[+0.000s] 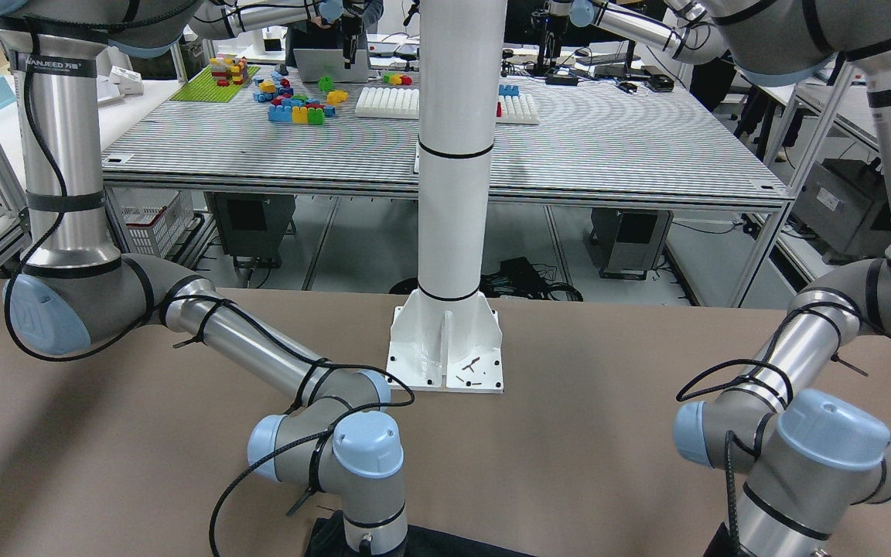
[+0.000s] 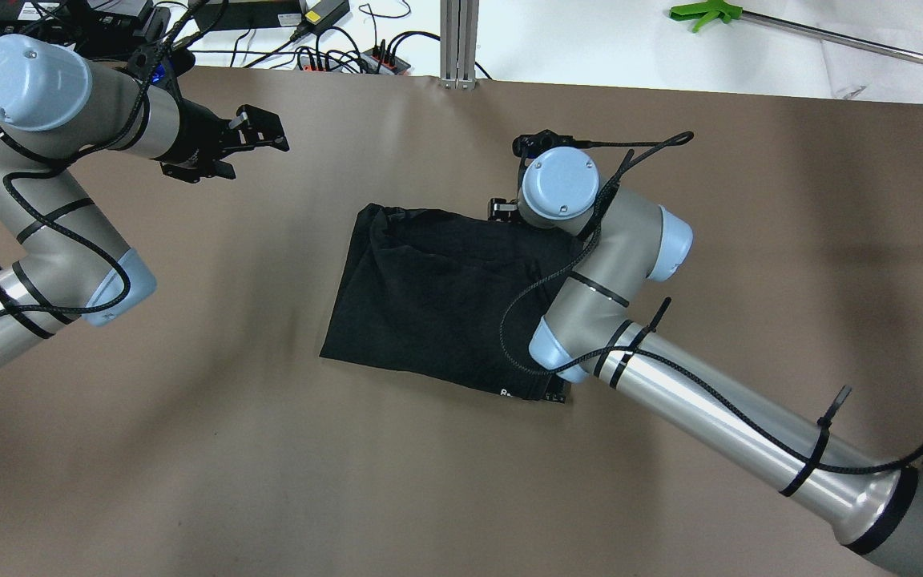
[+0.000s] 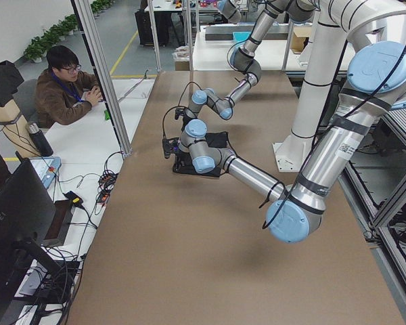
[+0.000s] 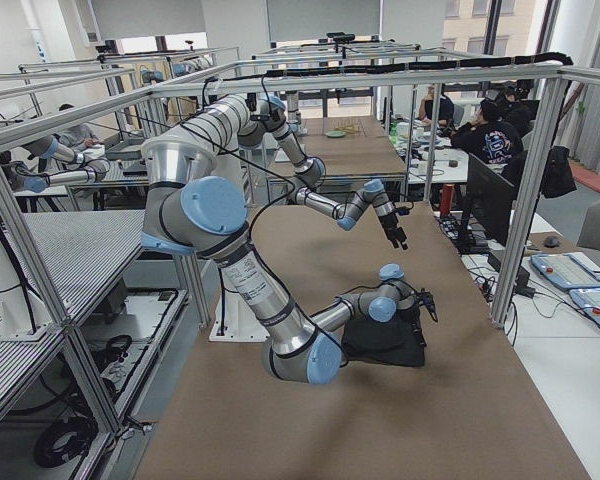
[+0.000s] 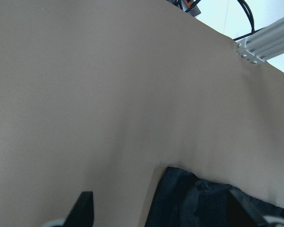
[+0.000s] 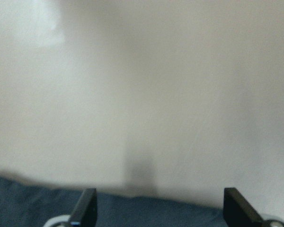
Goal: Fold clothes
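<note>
The clothes, one black fabric piece (image 2: 429, 296), lie folded into a rough rectangle at the middle of the brown table (image 2: 189, 441). The piece also shows in the exterior right view (image 4: 385, 342). My right wrist (image 2: 562, 188) hovers over its far right corner. In the right wrist view the right gripper (image 6: 156, 208) is open and empty, with the fabric's edge (image 6: 38, 201) just below its fingers. My left gripper (image 2: 273, 135) is open and empty, held above bare table far left of the fabric. In the left wrist view (image 5: 163, 210) the fabric's bunched corner (image 5: 199, 201) lies between its fingers.
The white pole's base plate (image 1: 445, 352) stands at the table's robot side. Cables and power strips (image 2: 333, 56) and an aluminium post (image 2: 459, 40) sit along the far edge. A green tool (image 2: 702, 12) lies on the white surface beyond.
</note>
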Robot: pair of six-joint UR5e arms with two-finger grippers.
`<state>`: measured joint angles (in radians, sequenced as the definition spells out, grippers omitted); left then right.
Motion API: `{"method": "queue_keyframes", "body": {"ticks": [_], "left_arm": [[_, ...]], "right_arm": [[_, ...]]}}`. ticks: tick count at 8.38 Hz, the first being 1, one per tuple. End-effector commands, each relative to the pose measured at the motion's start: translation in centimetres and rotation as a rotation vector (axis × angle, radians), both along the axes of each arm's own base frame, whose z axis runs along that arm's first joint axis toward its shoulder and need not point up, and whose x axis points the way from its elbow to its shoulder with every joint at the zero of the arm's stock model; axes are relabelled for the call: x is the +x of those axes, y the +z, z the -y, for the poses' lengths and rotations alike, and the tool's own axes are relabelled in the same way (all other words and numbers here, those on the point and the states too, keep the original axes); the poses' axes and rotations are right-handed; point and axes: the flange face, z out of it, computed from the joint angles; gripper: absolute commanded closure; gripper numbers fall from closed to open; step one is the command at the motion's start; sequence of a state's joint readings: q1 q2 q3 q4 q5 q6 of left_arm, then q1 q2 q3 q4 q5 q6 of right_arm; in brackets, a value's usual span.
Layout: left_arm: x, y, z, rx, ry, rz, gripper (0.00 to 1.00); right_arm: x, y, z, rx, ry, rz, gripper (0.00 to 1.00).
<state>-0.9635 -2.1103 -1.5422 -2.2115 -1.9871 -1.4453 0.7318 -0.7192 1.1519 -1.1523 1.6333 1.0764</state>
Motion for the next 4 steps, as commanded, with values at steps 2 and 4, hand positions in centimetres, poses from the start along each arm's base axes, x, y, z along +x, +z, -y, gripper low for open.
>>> {"method": "queue_keyframes", "body": {"ticks": [2, 4], "left_arm": [[-1.7, -0.1, 0.5, -0.001, -0.019, -0.002, 0.0], [-9.8, 0.7, 3.6, 0.081, -0.05, 0.058, 0.0]], "right_arm": [[9.7, 0.4, 6.8, 0.025, -0.037, -0.035, 0.06], [18.7, 2.5, 8.7, -0.034, -0.132, -0.088, 0.06]]}}
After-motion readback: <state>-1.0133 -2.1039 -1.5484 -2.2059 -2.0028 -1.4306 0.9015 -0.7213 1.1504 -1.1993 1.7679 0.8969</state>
